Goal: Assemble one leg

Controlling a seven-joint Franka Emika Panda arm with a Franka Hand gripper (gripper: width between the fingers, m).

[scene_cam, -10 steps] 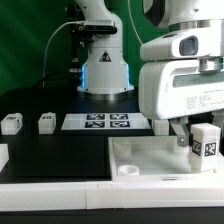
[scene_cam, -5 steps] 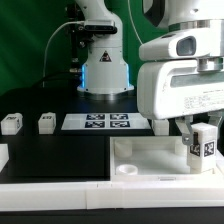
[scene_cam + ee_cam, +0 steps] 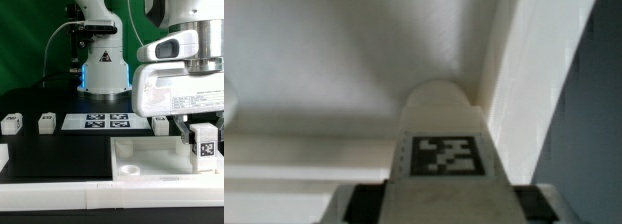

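My gripper [image 3: 205,140] is shut on a white leg [image 3: 206,141] with a black-and-white tag, held upright over the exterior view's right end of the large flat white tray-like part [image 3: 150,152]. In the wrist view the leg [image 3: 445,130] runs out from between my black fingers [image 3: 374,205] toward the tray's inner corner by its raised wall [image 3: 518,60]. Whether the leg's tip touches the tray is hidden. Two more legs [image 3: 12,123] [image 3: 46,122] lie on the black table at the exterior view's left, and another [image 3: 160,124] shows behind my hand.
The marker board [image 3: 96,122] lies behind the tray. The robot's base [image 3: 105,70] stands at the back. A round socket [image 3: 128,170] sits in the tray's near corner. A white block [image 3: 3,155] lies at the exterior view's left edge.
My gripper with the leg has turned slightly over the tray. The other parts have not moved.
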